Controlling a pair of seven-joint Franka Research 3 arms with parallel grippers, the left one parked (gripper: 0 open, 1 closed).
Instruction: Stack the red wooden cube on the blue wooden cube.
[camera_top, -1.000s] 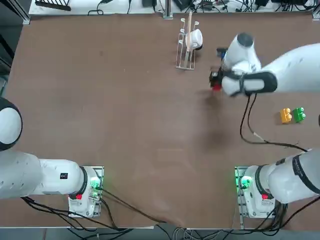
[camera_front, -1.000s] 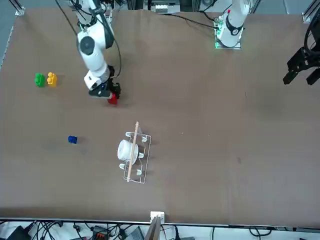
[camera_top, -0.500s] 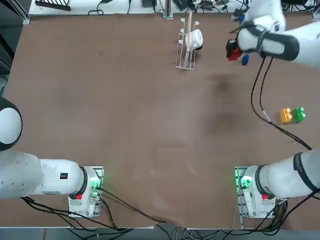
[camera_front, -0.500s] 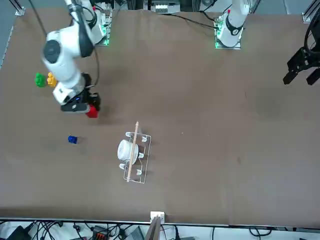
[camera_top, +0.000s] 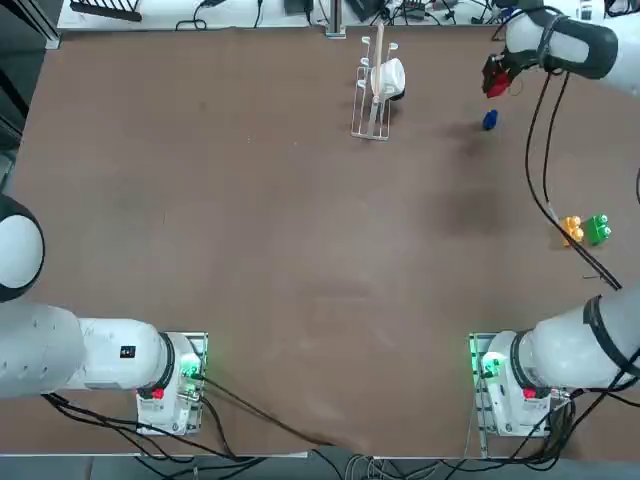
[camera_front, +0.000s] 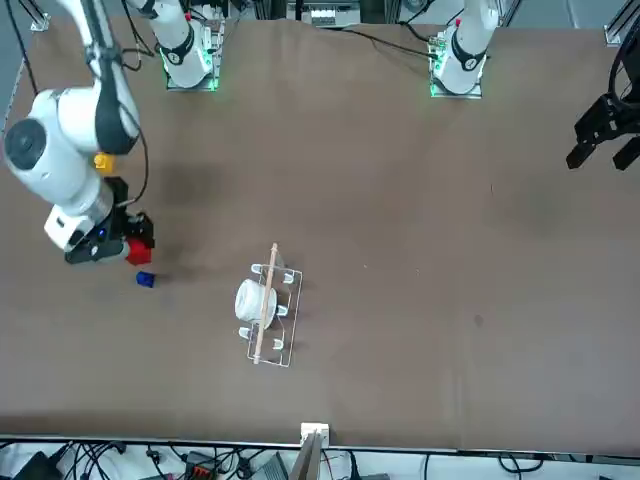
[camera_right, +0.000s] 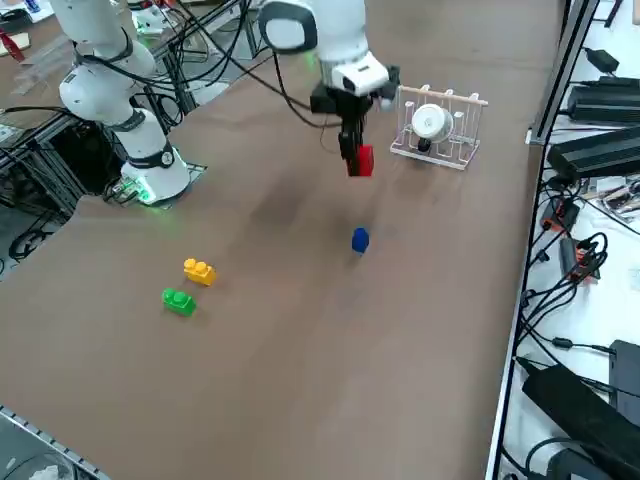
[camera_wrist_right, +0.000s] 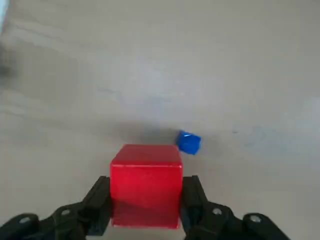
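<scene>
The right tool (camera_wrist_right: 146, 202) is closed on the small bright red wooden cube (camera_wrist_right: 146, 192), its fingers parted only by the cube's width, holding it above the brown desk (camera_right: 300, 350). The small dark blue wooden cube (camera_right: 360, 240) rests on the desk near the held cube. Farther off, an orange block (camera_right: 199, 271) sits just beside a green block (camera_right: 179, 301).

Pincer (camera_wrist_right: 146, 202) grips 1 red cube (camera_wrist_right: 146, 192); 1 blue cube (camera_wrist_right: 189, 142) lies beyond.
</scene>
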